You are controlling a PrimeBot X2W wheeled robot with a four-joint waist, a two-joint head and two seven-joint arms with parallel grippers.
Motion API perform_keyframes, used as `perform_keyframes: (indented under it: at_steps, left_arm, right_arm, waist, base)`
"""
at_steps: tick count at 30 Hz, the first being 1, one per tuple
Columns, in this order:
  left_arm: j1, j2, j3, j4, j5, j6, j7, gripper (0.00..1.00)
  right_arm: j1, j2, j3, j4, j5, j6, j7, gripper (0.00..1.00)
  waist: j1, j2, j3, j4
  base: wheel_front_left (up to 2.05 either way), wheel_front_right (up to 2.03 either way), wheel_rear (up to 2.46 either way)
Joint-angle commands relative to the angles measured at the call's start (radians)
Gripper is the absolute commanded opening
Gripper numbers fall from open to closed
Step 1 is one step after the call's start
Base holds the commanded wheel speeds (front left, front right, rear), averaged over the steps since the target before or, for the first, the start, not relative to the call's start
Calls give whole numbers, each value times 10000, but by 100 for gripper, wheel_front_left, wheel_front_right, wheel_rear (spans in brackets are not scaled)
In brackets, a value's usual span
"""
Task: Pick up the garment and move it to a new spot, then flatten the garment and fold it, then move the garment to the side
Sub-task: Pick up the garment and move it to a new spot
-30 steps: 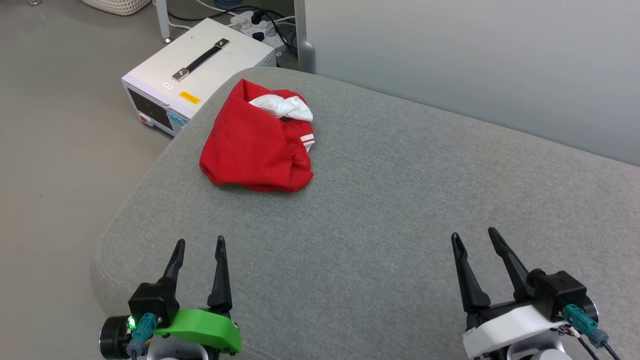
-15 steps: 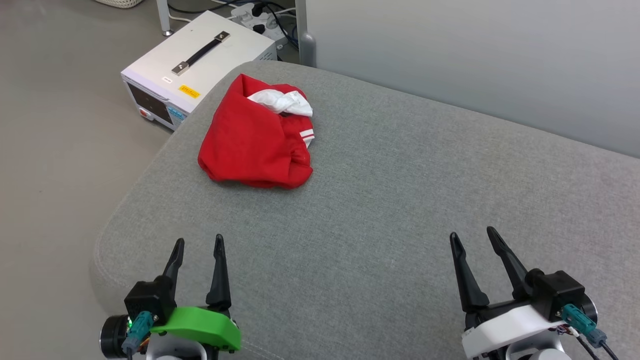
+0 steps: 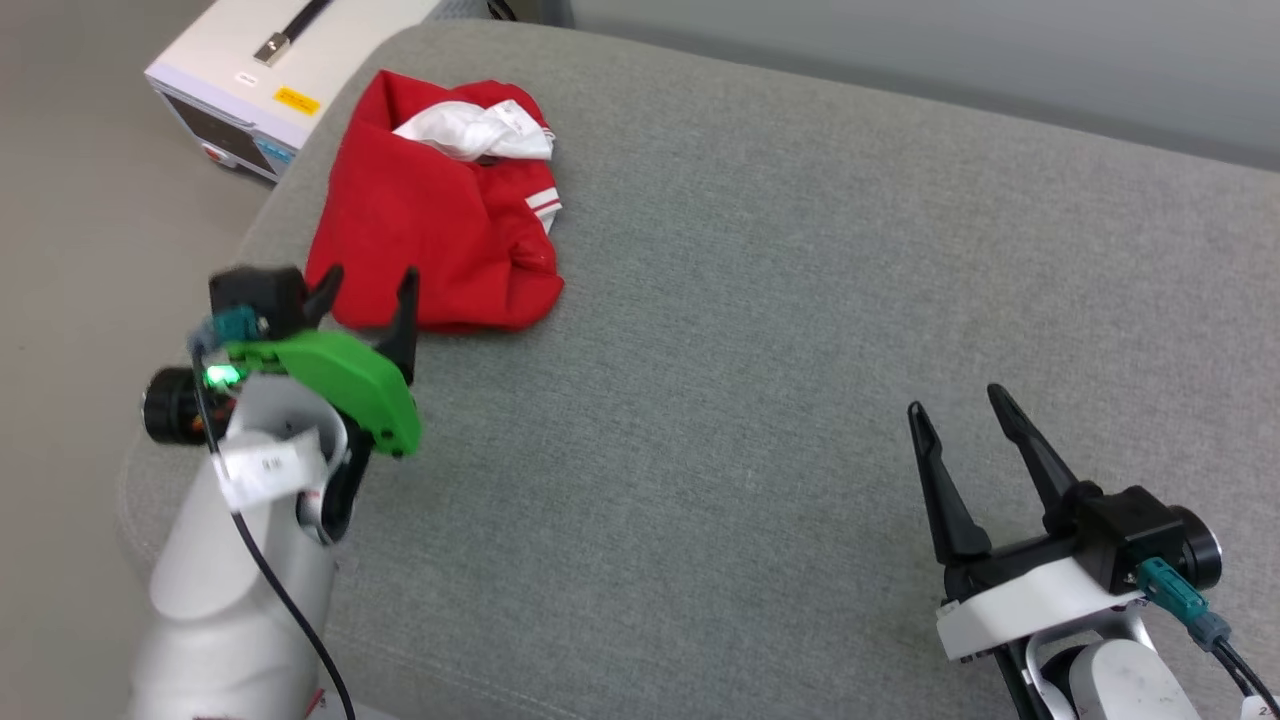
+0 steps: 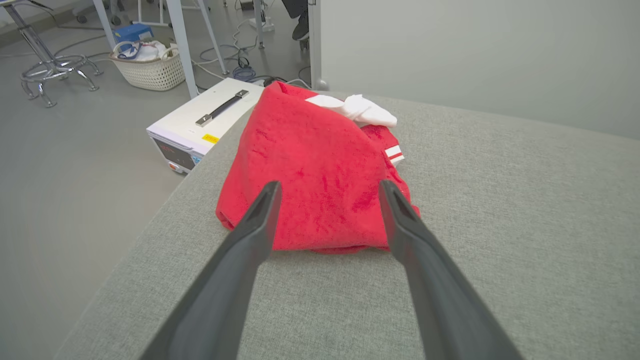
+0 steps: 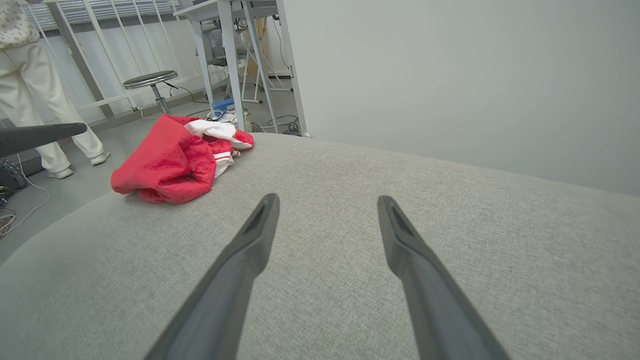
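- At left we see a white box; the print on its yellow label is too small to read.
- Our green-housed left gripper, fingers spread and empty, is at the near edge of the crumpled red-and-white jersey, which lies on the grey cushion at its far-left corner.
- Our white-housed right gripper, fingers likewise spread, hovers well apart.

left gripper blurred, its tips overlapping the garment at its near edge. white box cut by top edge. person cropped, legs and torso only.

Bright, even light — soft shadows; wrist views bend at edges.
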Motion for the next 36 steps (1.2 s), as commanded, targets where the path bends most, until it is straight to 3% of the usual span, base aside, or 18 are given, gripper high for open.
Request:
perform_keyframes:
  at_steps: [1,6,10,16,21,22,23,29,36]
  left_arm:
    - [-555,194,-48,271,-247,-57,534,100]
    - [-2252,971,-531,1106,-1536,-103,2947,100]
    - [-3103,1633,-692,1457,-2552,-106,4225,100]
    - [-3643,2464,-1091,2025,-3348,-107,4940,100]
    - [-3677,2567,-1172,2835,-3522,-108,5104,100]
    - [-3633,2552,-1223,2956,-3608,-108,5164,80]
    - [-3596,2553,-1259,3004,-3679,-108,5140,0]
    - [-3418,2710,-1440,3072,-3930,-108,4215,0]
    - [-3363,3199,-1691,2360,-3774,-108,2106,0]
  right_arm:
    - [-259,-95,38,-85,-86,-7,-93,100]
    - [-677,-207,136,-199,-98,-7,-93,100]
    - [-1019,-300,315,-211,-102,-7,-93,100]
    - [-1458,-308,363,-256,-87,-7,-93,100]
    - [-1507,-236,394,-236,-78,-7,-93,100]
    - [-1491,-218,411,-219,-78,-7,-93,100]
    - [-1475,-207,424,-202,-79,-7,-93,100]
    - [-1371,-202,326,-109,-91,-7,-93,100]
    - [-1066,-103,227,72,7,-7,-93,100]
  waist:
    - [-1,0,995,-709]
    - [-1,0,1853,-1173]
    - [-1,0,2432,-1527]
    - [-1,0,2974,-2020]
    - [-1,0,3041,-2191]
    - [-1,0,3014,-2213]
    - [-1,0,2983,-2225]
    - [-1,0,2577,-2138]
    - [-1,0,1426,-1930]
  base:
    - [0,0,0]
    - [0,0,0]
    - [0,0,0]
    - [0,0,0]
    - [0,0,0]
    - [0,0,0]
    - [0,0,0]
    - [0,0,0]
    - [0,0,0]
